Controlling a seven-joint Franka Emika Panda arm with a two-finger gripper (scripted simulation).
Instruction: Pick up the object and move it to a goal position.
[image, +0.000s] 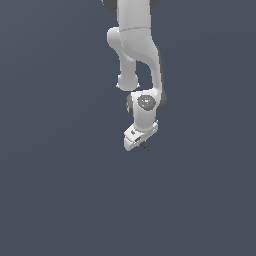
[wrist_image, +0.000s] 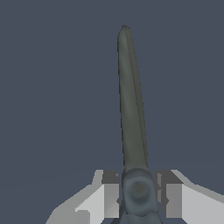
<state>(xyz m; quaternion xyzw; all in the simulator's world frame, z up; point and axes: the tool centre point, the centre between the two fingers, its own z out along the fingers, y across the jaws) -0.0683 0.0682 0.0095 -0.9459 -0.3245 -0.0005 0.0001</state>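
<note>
Tool (wrist_image: 138, 192): white fingers (wrist_image: 107, 192) pressed against both sides of the stick's near end, clamped on it.
Stick (wrist_image: 131, 113): held in the tool, thin, straight, dark grey-green, tapering to a far tip; its near end is rounded with a faint brownish centre.
Exterior view: the stick (image: 148, 148) juts from the tool (image: 136, 141) toward the exterior view's right.
Arm (image: 137, 45): white, reaching down from above.
Containers: none seen.

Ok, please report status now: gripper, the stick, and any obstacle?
Gripper shut on the stick. Stick points out past the fingers. No obstacle visible.
</note>
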